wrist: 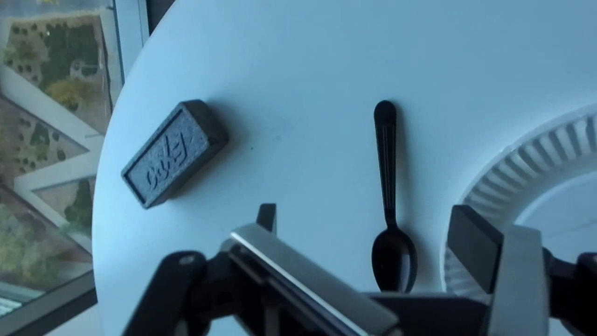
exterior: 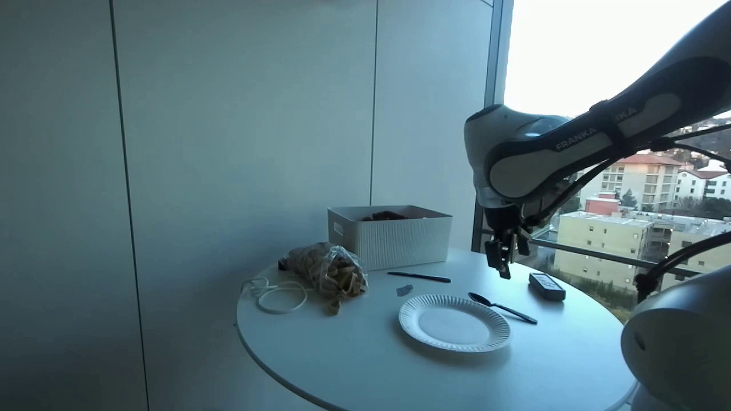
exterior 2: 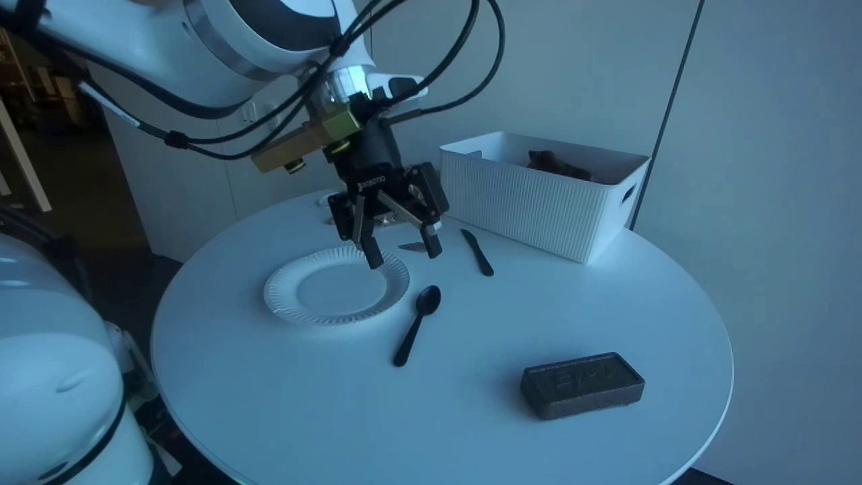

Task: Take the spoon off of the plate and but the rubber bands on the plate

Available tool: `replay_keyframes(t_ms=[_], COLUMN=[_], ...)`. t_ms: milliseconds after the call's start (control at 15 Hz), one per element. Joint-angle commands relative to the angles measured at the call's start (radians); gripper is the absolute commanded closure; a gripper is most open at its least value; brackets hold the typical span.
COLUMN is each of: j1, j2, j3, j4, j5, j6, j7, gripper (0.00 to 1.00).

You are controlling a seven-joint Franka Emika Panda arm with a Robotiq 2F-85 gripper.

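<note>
The black spoon lies on the table beside the white paper plate, off its rim. The spoon shows in both exterior views [exterior: 505, 309] [exterior 2: 412, 335] and the wrist view [wrist: 387, 163]. The plate [exterior: 454, 326] is bare and also shows in the other views [exterior 2: 343, 289] [wrist: 527, 163]. Tan rubber bands fill a clear plastic bag [exterior: 328, 268] at the back of the table, some spilling from its mouth. My gripper [exterior: 510, 262] is open and empty above the table. In the wrist view the spoon's bowl lies below and between the fingers [wrist: 371, 233].
A white ribbed box [exterior: 405, 245] holding dark items stands at the back. A black knife [exterior 2: 478, 254] and a small grey scrap [exterior: 404, 290] lie before it. A dark eraser block [exterior 2: 582, 385] lies near the window-side edge. A white cable loop [exterior: 280, 299] lies beside the bag.
</note>
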Motion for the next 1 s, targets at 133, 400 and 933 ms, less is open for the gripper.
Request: replay_keyframes(t_ms=[133,400,933], j1=[0.172,0.221,0.286], j2=[0.006,0.019,0.130], j3=[0.096,0.137,0.122], j4=[-0.003,-0.013,-0.013], j5=[0.035,0.062,0.066], j6=[0.061,0.074,0.268], j7=[-0.050,-0.048,-0.131], gripper=[0.00,0.00,0.00])
